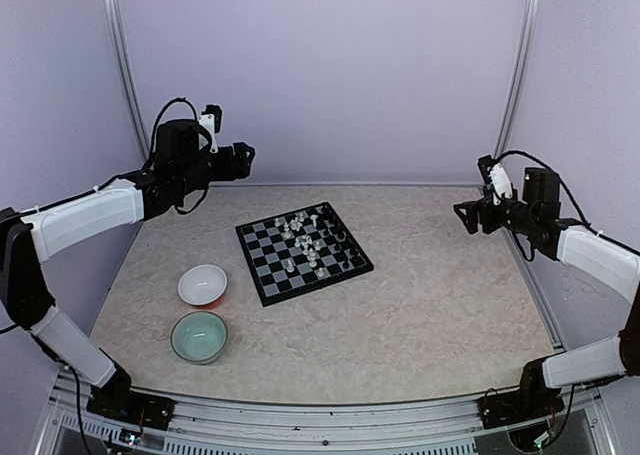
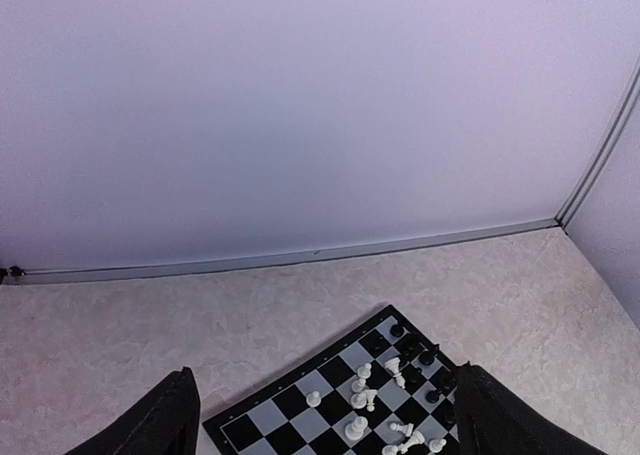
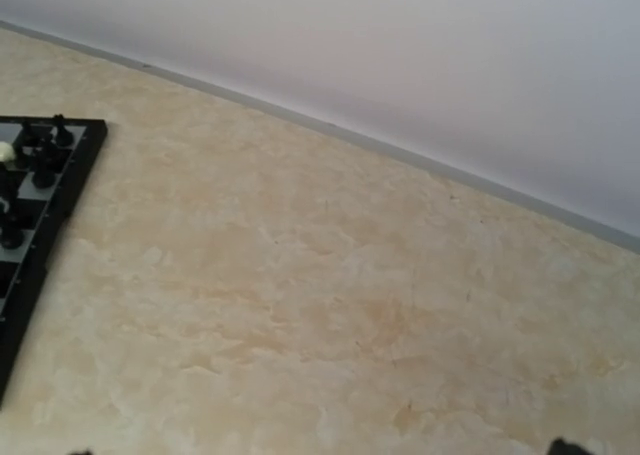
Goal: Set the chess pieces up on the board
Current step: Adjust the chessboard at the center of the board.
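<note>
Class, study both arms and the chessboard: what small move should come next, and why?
Probably lower the left claw toward the board: it hangs open, facing the white pieces, which stand jumbled mid-board, some toppled, none in rows.

The board ran off the bottom edge between the left fingers; pieces on it were small, but white and black could be told apart.

text: none legible | labels: none | numbers: none | signs: none
</note>
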